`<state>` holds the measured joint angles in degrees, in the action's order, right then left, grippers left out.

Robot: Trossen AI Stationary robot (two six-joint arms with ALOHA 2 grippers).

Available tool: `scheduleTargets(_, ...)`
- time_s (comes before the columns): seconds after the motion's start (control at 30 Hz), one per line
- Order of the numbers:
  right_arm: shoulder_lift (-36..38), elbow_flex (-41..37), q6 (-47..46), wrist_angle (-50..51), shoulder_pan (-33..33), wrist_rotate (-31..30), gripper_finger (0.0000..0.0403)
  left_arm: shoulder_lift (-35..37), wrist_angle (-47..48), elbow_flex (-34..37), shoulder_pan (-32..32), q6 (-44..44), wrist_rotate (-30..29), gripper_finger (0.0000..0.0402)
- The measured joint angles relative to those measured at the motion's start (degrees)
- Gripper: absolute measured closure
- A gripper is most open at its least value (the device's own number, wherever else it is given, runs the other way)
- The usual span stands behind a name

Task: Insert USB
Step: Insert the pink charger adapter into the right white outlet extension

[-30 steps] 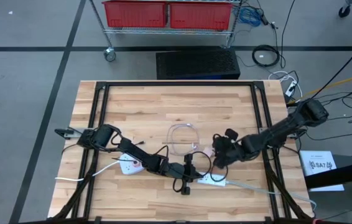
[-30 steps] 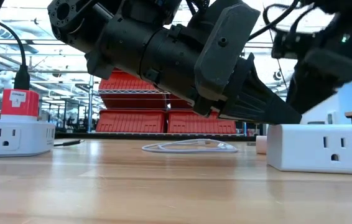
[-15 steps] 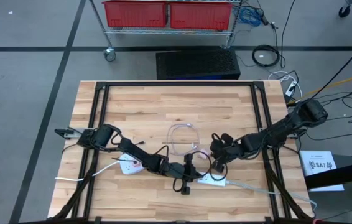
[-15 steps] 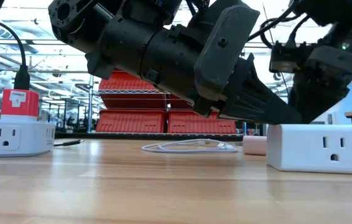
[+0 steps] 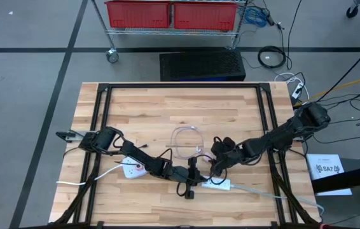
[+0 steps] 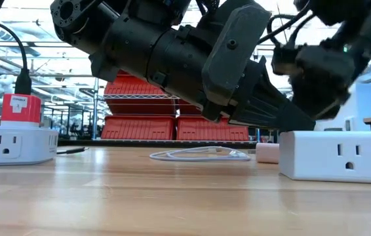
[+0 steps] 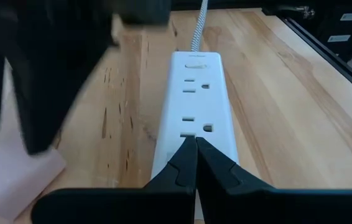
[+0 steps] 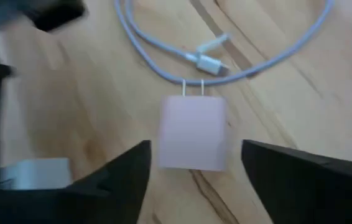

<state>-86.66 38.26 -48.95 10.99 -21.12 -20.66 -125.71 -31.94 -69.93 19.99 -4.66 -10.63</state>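
High view: wooden table [image 5: 154,108] | white power strip [image 7: 194,109], pinned under the clenched left gripper [image 7: 196,146] fingers | right gripper [image 8: 191,163], fingers spread, nothing grasped | pink charger [image 8: 192,134] lying flat between them, prongs by the coiled cable [image 8: 163,59] | advised: fingers centred on charger flanks before closing.

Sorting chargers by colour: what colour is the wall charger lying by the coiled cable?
Pale pink charger, clearest in the right wrist view.

Pink charger [image 8: 193,133] lies flat, prongs toward coiled cable [image 8: 269,59].
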Motion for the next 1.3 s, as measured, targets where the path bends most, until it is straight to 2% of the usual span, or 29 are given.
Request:
scheduleTargets(0.13, -4.29, 0.00, -1.28, -2.84, 0.00, 0.06, 0.0117, 0.00, 0.05, 0.00, 0.02, 0.52, -0.03, 0.0396)
scheduleTargets(0.27, -6.06, 0.08, -0.88, -4.43, 0.02, 0.24, 0.0121, 0.02, 0.07, 0.00, 0.00, 0.56, -0.07, 0.0396)
scheduleTargets(0.37, -6.26, 0.15, -0.75, -3.63, -0.04, 0.32, 0.0161, 0.04, 0.08, 0.00, 0.01, 0.56, -0.07, 0.0396)
scheduleTargets(0.47, -5.86, 0.17, 0.47, -2.70, -0.36, 0.49, 0.0237, 0.15, 0.17, -0.02, 0.00, 0.74, -0.07, 0.0396)
scheduleTargets(0.6, -3.75, 0.15, 2.96, -0.20, -0.55, 4.07, 0.0245, 1.64, 3.30, 0.07, 0.02, 2.09, -0.09, 0.0396)
scheduleTargets(0.7, -0.88, 1.81, 4.26, 9.24, -1.17, 6.43, 0.0245, 2.60, 5.23, 0.11, 0.00, 2.13, 0.20, 0.0399)
scheduleTargets(0.87, 2.29, 8.99, 6.74, 29.08, -3.11, 4.72, 0.0245, 2.80, 5.40, 0.48, 0.00, 2.04, 1.46, 0.0399)
scheduleTargets(1.03, 2.66, 17.84, 10.57, 44.28, -7.32, 1.15, 0.0245, 2.89, -1.31, 4.20, -0.19, -0.75, 2.18, 0.0400)
scheduleTargets(1.3, -0.95, 28.45, 24.37, 54.01, -14.91, -3.44, 0.0245, 2.80, -15.00, 11.05, -1.81, -7.04, 8.43, 0.0400)
